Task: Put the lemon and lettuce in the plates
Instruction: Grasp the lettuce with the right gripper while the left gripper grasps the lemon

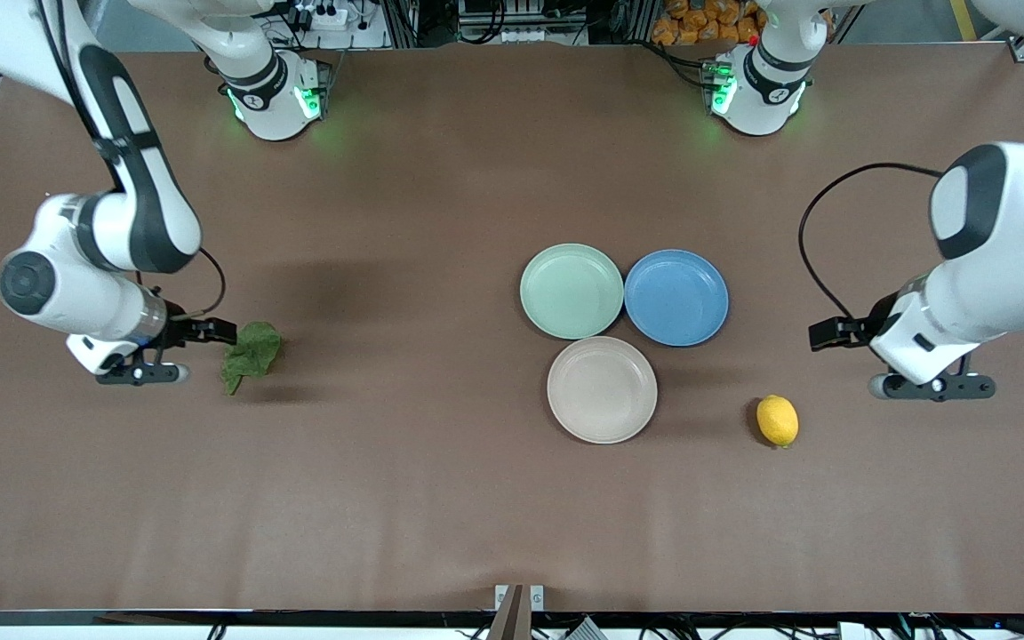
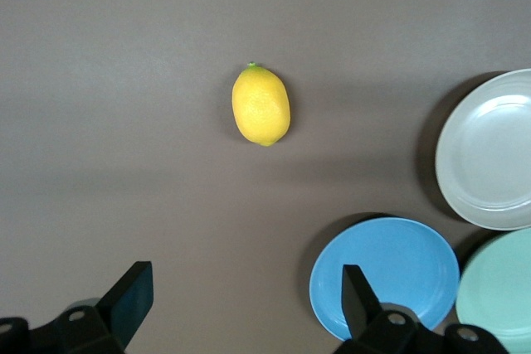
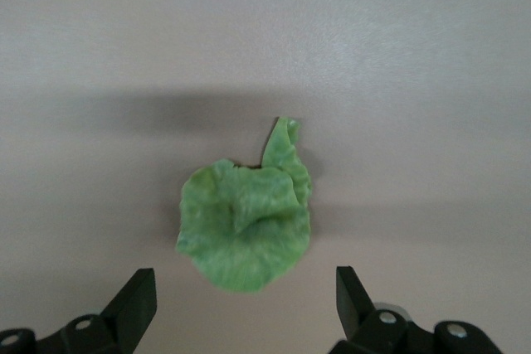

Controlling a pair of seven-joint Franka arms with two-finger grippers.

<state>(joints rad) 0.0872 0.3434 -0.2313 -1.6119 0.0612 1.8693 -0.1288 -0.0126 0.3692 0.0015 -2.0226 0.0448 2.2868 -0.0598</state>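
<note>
The yellow lemon [image 1: 777,420] lies on the table toward the left arm's end, beside the beige plate [image 1: 602,389]. The mint green plate [image 1: 572,291] lies farther from the camera and touches it. The lettuce [image 1: 250,351] lies crumpled toward the right arm's end. My left gripper [image 1: 832,333] is open and empty over bare table near the lemon. Its wrist view shows the lemon [image 2: 261,106], the beige plate [image 2: 489,151] and the mint plate [image 2: 502,288] past the gripper [image 2: 246,275]. My right gripper [image 1: 210,331] is open and empty just beside the lettuce [image 3: 246,225], its own gripper [image 3: 245,278] short of the leaf.
A blue plate [image 1: 676,297] of the same size lies beside the mint plate, toward the left arm's end; it also shows in the left wrist view [image 2: 386,275]. All three plates are empty. The brown table [image 1: 405,480] stretches wide around them.
</note>
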